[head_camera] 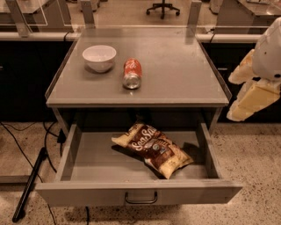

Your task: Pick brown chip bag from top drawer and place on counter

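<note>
The brown chip bag (153,149) lies flat and slantwise inside the open top drawer (88,169), right of its middle, with white script lettering facing up. The drawer is pulled fully out, and its front panel carries a small dark bar handle (141,198). The counter (175,66) above it is grey-beige with a thin clear rim. My gripper (240,97), cream-coloured under the white arm, hangs at the right edge of the view. It is beside the counter's right side, above the floor and well away from the bag, and holds nothing.
A white bowl (99,57) stands at the counter's back left. An orange-red soda can (132,73) lies on its side next to the bowl. A dark pole (30,184) and cables lie on the floor at the left. An office chair base (163,7) stands behind.
</note>
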Robot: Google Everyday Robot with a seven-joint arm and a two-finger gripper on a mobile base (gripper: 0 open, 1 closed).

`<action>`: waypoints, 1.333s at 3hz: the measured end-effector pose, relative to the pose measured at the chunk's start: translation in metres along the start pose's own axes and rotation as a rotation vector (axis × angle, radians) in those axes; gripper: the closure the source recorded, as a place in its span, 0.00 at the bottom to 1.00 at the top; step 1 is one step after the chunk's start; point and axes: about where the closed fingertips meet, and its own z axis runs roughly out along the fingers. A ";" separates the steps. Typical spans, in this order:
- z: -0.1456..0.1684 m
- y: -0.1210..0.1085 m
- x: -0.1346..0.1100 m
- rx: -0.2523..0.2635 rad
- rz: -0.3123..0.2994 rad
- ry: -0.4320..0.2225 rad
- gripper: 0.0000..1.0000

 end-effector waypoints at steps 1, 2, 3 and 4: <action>0.021 0.014 -0.011 -0.010 0.059 -0.035 0.72; 0.048 0.027 -0.024 -0.029 0.115 -0.055 0.97; 0.078 0.040 -0.036 -0.056 0.162 -0.080 1.00; 0.108 0.058 -0.049 -0.053 0.208 -0.134 1.00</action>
